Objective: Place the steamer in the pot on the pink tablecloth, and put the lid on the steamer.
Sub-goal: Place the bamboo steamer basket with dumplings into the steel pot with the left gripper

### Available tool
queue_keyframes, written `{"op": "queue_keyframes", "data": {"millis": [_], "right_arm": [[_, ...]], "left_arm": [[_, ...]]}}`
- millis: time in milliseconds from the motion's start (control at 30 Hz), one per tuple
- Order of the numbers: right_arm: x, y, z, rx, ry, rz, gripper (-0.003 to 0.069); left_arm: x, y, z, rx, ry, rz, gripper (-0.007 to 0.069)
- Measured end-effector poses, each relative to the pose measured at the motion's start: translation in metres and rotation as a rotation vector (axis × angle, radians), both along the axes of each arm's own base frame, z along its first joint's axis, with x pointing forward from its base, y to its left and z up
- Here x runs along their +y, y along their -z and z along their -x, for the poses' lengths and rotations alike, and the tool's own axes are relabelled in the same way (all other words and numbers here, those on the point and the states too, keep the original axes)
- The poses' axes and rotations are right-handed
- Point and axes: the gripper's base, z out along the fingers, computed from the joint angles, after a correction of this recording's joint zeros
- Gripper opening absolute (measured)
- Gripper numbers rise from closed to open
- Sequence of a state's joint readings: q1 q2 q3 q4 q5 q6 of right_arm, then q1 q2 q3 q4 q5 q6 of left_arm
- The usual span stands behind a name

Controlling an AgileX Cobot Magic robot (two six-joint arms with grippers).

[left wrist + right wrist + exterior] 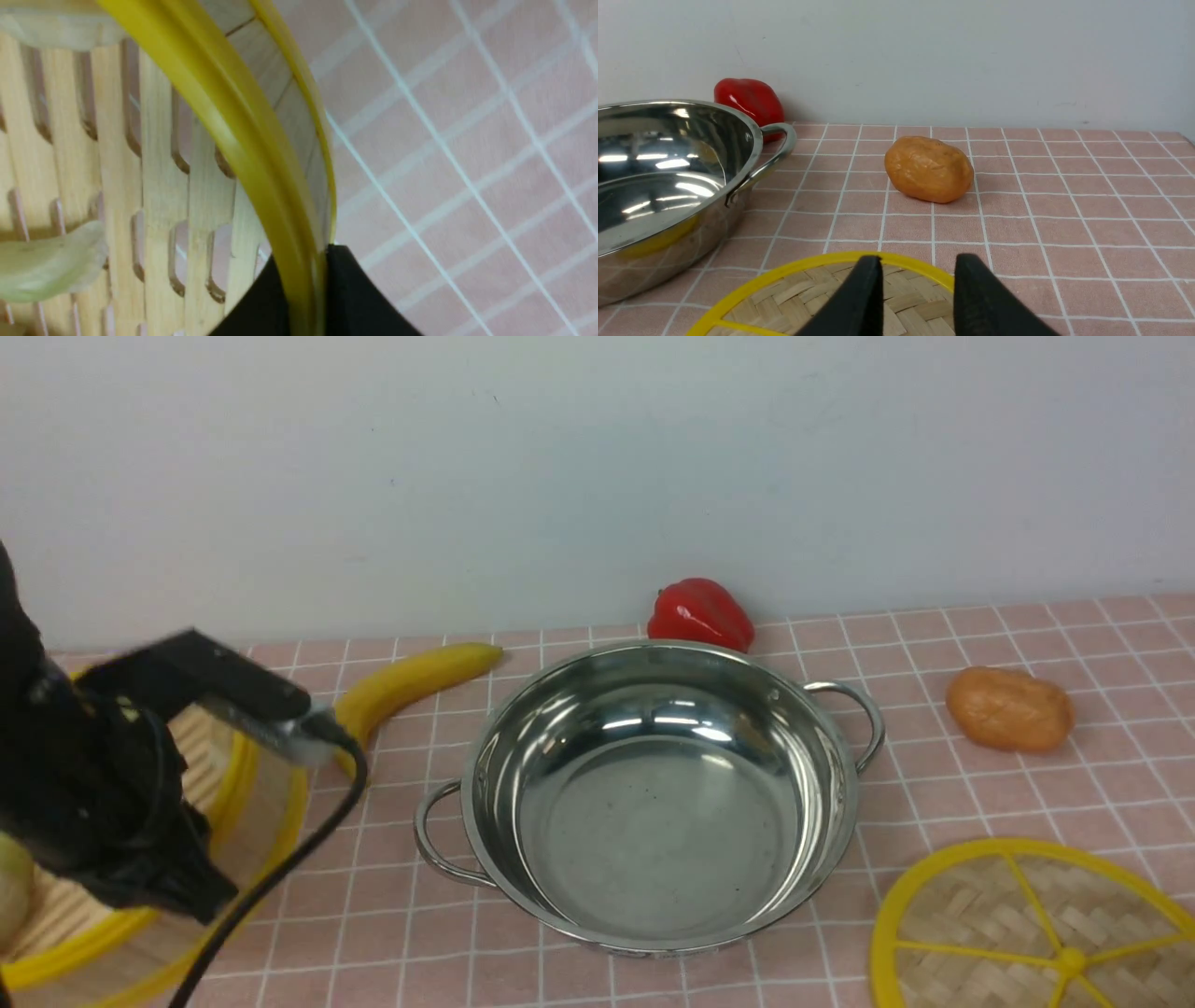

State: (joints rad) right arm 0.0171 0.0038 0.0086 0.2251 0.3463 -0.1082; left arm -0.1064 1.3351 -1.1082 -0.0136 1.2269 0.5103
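At the counter's near left corner, the left tool is closed narrow on the steamer. One black finger is inside the yellow top rim and one outside, pinching the wall between them. A pale green piece lies on the steamer's slatted floor, and the pink tablecloth shows through the slots. Whether the basket rests on the cloth or is raised off it cannot be told. At the near right corner the lid lies flat on the cloth. The right tool is held short of its far rim with its fingers apart, gripping nothing. The pot sits upright in the middle of the counter, between steamer and lid and touching neither, with a looped handle on each side. Beyond the lid an orange potato-like lump lies near the right edge. A banana lies behind the steamer. A red pepper sits at the far edge, just behind the pot's rim, against the wall.
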Motion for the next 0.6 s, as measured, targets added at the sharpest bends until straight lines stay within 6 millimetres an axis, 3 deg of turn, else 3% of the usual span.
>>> {"op": "queue_keyframes", "data": {"millis": [100, 233, 500, 533, 600], "right_arm": [[0.000, 0.000, 0.000, 0.000, 0.000, 0.000, 0.0240], [0.000, 0.000, 0.000, 0.000, 0.000, 0.000, 0.0240], [0.000, 0.000, 0.000, 0.000, 0.000, 0.000, 0.0240], [0.000, 0.000, 0.000, 0.000, 0.000, 0.000, 0.0240], [0.000, 0.000, 0.000, 0.000, 0.000, 0.000, 0.0240]], "left_arm": [[-0.011, -0.016, -0.004, -0.060, 0.071, 0.008, 0.0061], [-0.053, -0.029, -0.008, -0.094, 0.279, 0.031, 0.0061], [-0.152, -0.013, -0.015, -0.039, 0.677, -0.016, 0.0061], [-0.152, -0.015, -0.015, -0.045, 0.678, -0.015, 0.0061], [-0.177, -0.006, -0.023, -0.036, 0.735, -0.037, 0.0061]]}}
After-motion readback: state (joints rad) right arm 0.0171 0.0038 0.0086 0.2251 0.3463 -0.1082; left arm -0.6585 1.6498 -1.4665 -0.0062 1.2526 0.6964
